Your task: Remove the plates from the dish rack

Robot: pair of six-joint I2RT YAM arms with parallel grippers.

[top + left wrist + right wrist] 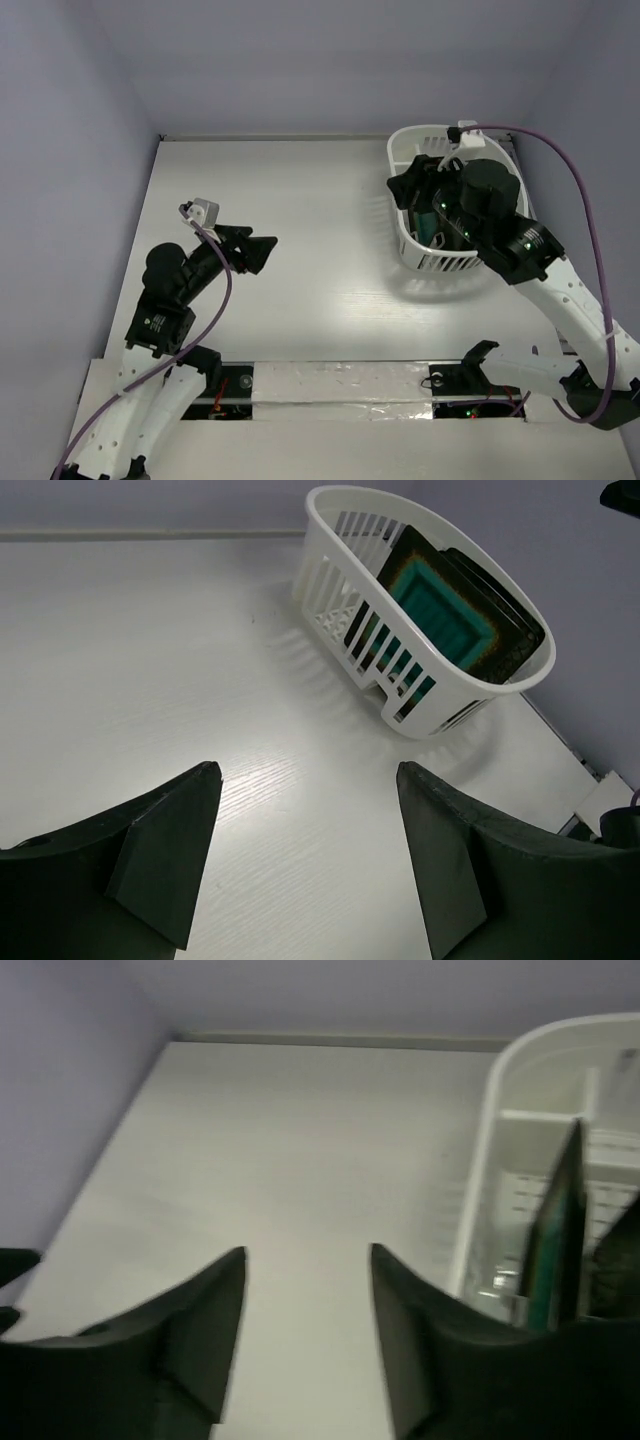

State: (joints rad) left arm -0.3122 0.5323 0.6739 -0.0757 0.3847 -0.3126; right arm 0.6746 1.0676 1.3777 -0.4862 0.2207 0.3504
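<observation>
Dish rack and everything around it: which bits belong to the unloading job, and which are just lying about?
Job: dish rack, teal plate, dark plates behind it, left end effector, right end effector.
Just there: purple cable, table.

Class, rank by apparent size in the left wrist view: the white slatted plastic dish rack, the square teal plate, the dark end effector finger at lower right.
Largest, unranked: white slatted plastic dish rack and dark lower-right finger look alike; nearness inflates the finger.
Smallest: square teal plate.

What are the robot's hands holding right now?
Nothing. The left gripper and right gripper are both open and empty; the plates sit in the dish rack.
</observation>
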